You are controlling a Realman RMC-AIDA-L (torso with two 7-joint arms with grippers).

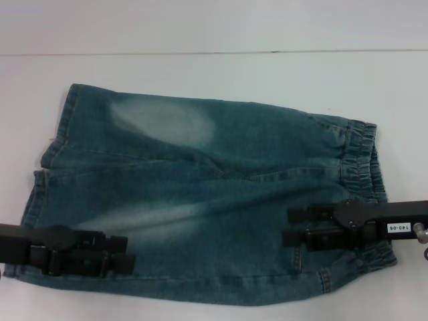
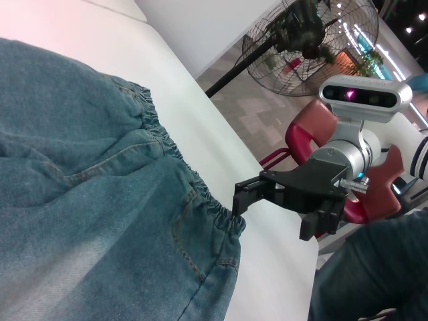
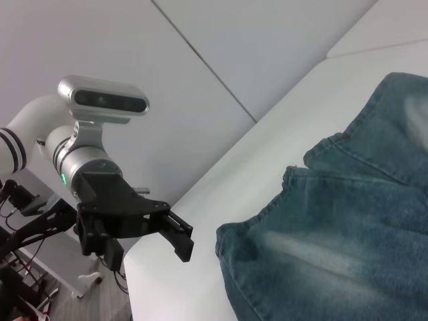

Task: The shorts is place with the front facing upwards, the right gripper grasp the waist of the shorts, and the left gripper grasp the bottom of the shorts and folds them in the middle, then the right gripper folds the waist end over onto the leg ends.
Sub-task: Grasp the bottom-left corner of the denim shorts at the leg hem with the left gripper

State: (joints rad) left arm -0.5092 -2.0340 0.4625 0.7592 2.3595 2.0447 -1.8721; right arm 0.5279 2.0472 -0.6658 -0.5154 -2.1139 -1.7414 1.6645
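White and unbroken, the worktop (image 1: 200,73) is seen from the head camera with the shorts (image 1: 200,194) spread flat across it, reaching almost to its near edge. Nearest that edge, at the left, the left gripper (image 1: 128,254) is held low over the bottom of the shorts (image 1: 33,200) — its two black fingers (image 1: 115,241) are parted wide, with no cloth seen between them. Toward the right side, a little farther from the near edge, the right gripper (image 1: 289,226) is extended over the denim just inside the waist (image 1: 364,174), its white label facing up; its fingers (image 1: 304,215) are likewise spread apart, and nothing is gripped. Neither gripper is touching the fabric. The gathered waist is laid along the right side of the worktop, the hemmed leg ends along the left, a pale faded patch (image 1: 164,120) showing on the far leg. In the left wrist view the puckered band (image 2: 200,194) is seen lying close to the worktop's edge — beyond it, a floor fan (image 2: 311,43) and a red chair (image 2: 304,134) are visible in the room.
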